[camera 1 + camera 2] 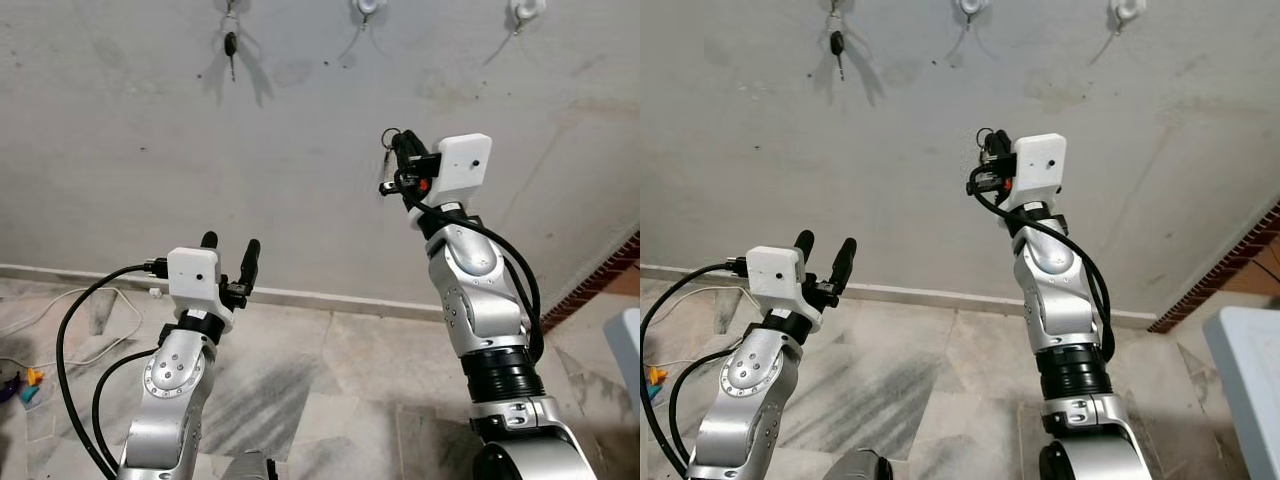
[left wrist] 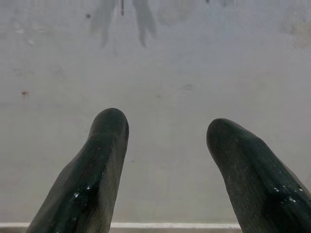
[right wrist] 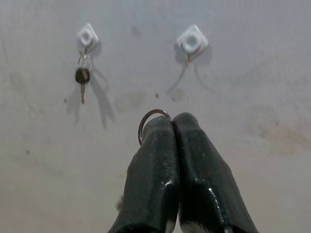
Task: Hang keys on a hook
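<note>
My right gripper (image 1: pixel 398 142) is raised toward the grey wall and is shut on a key ring (image 3: pixel 149 120), whose metal loop sticks out above the fingertips. Three white hooks sit high on the wall: the left hook (image 3: pixel 86 36) carries a black-headed key (image 3: pixel 82 76), the middle hook (image 3: pixel 191 42) is bare, and the right hook (image 1: pixel 524 10) sits further right. The gripper is below the middle hook and apart from it. My left gripper (image 1: pixel 230 248) is held low at the left, open, with nothing between its fingers (image 2: pixel 99 165).
A white skirting strip (image 1: pixel 300 297) runs along the foot of the wall above a marble-tiled floor (image 1: pixel 330 380). White cables (image 1: pixel 70 320) lie on the floor at the left. Red brickwork (image 1: pixel 600 280) edges the wall at the right.
</note>
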Tool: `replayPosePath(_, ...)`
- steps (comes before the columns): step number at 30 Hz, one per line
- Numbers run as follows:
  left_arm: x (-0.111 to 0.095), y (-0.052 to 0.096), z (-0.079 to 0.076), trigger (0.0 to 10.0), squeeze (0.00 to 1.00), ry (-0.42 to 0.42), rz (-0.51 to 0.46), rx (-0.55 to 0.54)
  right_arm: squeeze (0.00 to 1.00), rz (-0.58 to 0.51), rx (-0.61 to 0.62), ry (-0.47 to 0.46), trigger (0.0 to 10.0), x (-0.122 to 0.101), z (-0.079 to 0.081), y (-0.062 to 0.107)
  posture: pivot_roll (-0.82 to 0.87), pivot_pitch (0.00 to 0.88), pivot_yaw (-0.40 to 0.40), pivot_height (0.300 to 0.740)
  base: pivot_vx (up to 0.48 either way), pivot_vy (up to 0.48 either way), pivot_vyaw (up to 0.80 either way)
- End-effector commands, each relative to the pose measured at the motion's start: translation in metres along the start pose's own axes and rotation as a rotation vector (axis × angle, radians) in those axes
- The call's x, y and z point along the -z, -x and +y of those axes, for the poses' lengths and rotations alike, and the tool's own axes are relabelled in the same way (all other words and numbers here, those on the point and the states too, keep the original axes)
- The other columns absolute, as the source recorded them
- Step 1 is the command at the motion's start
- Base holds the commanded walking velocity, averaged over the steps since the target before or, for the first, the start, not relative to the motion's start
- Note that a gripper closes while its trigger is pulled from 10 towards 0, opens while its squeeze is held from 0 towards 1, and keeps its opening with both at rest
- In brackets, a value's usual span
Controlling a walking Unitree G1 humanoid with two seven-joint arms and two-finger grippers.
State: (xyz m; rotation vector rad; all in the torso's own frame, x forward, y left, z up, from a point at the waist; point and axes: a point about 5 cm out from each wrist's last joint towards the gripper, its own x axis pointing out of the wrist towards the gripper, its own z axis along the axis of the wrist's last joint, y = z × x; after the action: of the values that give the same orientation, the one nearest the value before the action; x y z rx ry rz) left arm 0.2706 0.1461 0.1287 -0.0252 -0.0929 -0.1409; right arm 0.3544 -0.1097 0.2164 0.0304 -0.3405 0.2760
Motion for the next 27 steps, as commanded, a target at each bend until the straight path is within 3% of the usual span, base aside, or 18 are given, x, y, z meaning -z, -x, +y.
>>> replayPosePath(1,-0.001,0.0,-0.002,10.0,0.0,-0.005,-0.003,0.018,0.0,-0.024,0.008,0.01,10.0,-0.005,-0.003,0.001,0.1,0.121,0.001,0.74,0.352,0.0,0.0)
replayPosePath(17,0.003,0.002,-0.001,10.0,0.0,-0.005,0.015,0.006,0.0,-0.022,0.01,0.015,10.0,-0.004,-0.004,0.001,0.1,0.124,-0.003,0.74,0.37,0.0,0.0)
replayPosePath(23,0.006,0.005,-0.001,10.0,0.0,-0.011,0.017,-0.004,0.0,-0.017,0.011,0.017,10.0,-0.003,-0.005,0.003,0.1,0.125,-0.005,0.74,0.0,0.0,0.0)
replayPosePath(27,0.011,0.008,0.005,10.0,0.0,-0.057,0.034,-0.054,0.0,-0.016,-0.003,0.018,10.0,-0.002,-0.004,0.004,0.1,0.124,-0.005,0.74,0.0,0.0,0.0)
